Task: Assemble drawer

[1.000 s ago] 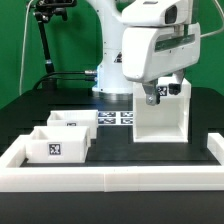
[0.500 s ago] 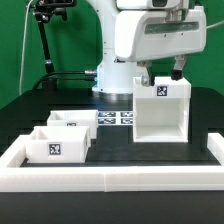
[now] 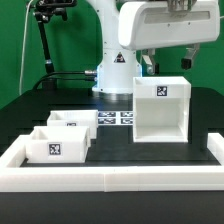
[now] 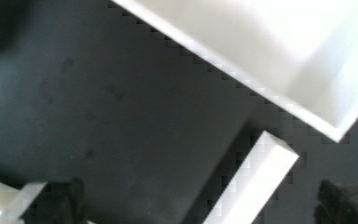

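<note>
Entry: drawer assembly, arm withdrawn from the housing. We record the gripper (image 3: 169, 63) raised clear above the drawer housing (image 3: 160, 108). One second ago it sat low against the housing's top edge, and half a second ago it was partway up. Its jaws now stand spread wide with nothing between them, and the wrist view confirms this, showing both fingertips (image 4: 51, 200) far apart and bare. The housing has not shifted during the lift. It stands upright on the black table (image 3: 30, 110) at the exterior view's right, its open front toward the camera and a square tag on its upper panel. Two small open-topped trays sit at the exterior view's left, well apart from the housing. The front tray (image 3: 60, 148) is nearer the low white border wall (image 3: 110, 180), with the rear tray (image 3: 72, 122) just behind it; whether they touch we cannot tell. The marker board (image 3: 118, 118) lies flat between the rear tray and the housing. In the wrist view the housing (image 4: 282, 50) shows as a white shape at the upper right. Assessment: we judge the housing set down and let go, with both trays still outside it. A tray is probably the next thing to fetch, and it will need square alignment with the housing's opening or it may catch on a side wall.
</note>
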{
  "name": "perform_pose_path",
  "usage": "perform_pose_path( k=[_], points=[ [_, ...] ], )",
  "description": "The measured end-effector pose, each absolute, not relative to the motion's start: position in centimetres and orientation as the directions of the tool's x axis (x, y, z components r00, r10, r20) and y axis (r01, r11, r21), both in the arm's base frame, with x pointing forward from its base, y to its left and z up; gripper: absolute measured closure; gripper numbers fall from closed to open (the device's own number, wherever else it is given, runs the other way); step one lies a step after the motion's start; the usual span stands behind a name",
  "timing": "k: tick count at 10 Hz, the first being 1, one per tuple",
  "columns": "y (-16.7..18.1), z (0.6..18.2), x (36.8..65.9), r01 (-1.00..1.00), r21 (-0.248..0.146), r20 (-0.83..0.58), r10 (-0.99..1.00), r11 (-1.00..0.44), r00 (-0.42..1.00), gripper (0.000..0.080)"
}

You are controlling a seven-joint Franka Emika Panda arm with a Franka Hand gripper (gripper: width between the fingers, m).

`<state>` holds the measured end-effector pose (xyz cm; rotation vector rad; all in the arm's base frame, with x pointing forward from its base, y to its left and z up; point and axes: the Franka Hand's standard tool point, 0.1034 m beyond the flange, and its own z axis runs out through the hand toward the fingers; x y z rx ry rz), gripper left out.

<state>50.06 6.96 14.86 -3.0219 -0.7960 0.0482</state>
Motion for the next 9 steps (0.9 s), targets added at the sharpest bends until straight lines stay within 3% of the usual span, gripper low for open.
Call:
perform_pose_path(
  k=[2, 5, 9],
  points=[
    [6.9, 14.8, 50.0, 0.491, -0.024, -0.027, 0.491, -0.871, 0.871, 0.0150],
    [7.7, 14.1, 46.4, 0.239, -0.005, -0.004, 0.239, -0.971, 0.971, 0.0150],
    [10.0, 13.1, 44.6, 0.065, -0.002, -0.032, 0.065, -0.998, 0.997, 0.0150]
  ],
)
